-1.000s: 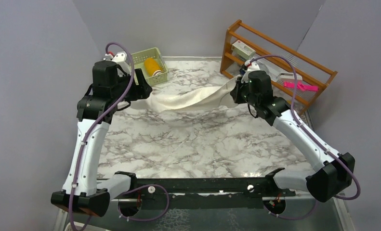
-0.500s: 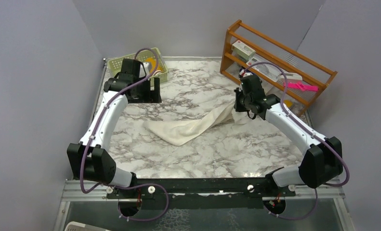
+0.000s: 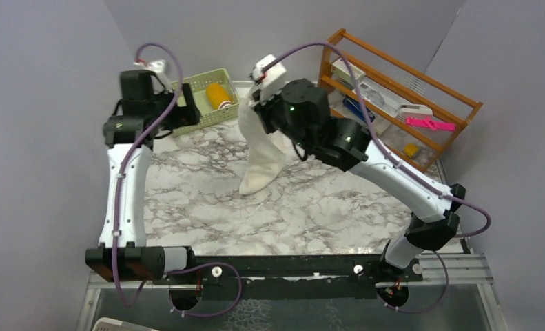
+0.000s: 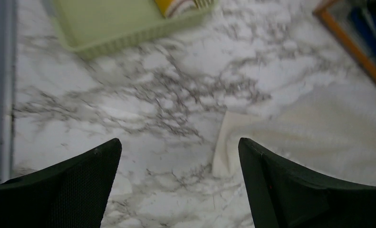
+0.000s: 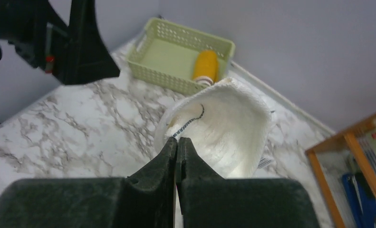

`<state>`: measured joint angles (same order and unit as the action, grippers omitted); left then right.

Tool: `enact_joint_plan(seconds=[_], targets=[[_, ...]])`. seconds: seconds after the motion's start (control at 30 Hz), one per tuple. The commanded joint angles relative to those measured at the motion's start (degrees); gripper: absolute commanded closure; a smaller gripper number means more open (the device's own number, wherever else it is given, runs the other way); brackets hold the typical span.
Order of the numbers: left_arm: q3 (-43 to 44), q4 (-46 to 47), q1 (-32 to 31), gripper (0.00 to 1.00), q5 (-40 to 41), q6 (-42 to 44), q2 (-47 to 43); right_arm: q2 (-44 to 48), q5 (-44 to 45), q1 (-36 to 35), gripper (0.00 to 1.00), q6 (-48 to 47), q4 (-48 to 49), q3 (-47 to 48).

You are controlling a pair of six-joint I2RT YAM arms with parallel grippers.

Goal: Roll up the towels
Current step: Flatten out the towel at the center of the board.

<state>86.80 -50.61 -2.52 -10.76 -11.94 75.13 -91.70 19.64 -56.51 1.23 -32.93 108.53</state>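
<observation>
From above, the right gripper is raised over the marble table and pinched on the top of the cream towel. The towel hangs in a long drape, its lower end resting on the marble. The left gripper hovers just beside the green basket, where the yellow towel lies rolled.

Left wrist view: the fingers stand wide apart, nothing between them – a cream towel edge lies on the marble below.

Right wrist view: the fingers are pressed together on a fold of the cream towel – basket and yellow roll lie beyond.
</observation>
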Motion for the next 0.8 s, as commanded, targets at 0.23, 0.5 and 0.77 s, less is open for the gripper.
enact_joint_plan(seconds=[0.23, 0.5, 0.77], targets=[[19.2, -2.6, 10.8, 0.01, 14.0, -1.2, -8.6, -20.6, 26.8, -27.0, 0.99, -25.4, -3.0, 38.1], [17.0, -2.2, 10.8, 0.01, 7.9, -1.7, -6.4, -11.3, 30.5, -16.4, 0.99, -24.1, 2.3, 32.7], [9.2, 0.6, 10.8, 0.07, -8.9, -1.2, -1.4, -4.1, -0.1, 19.8, 0.99, 2.4, -14.8, 3.5]])
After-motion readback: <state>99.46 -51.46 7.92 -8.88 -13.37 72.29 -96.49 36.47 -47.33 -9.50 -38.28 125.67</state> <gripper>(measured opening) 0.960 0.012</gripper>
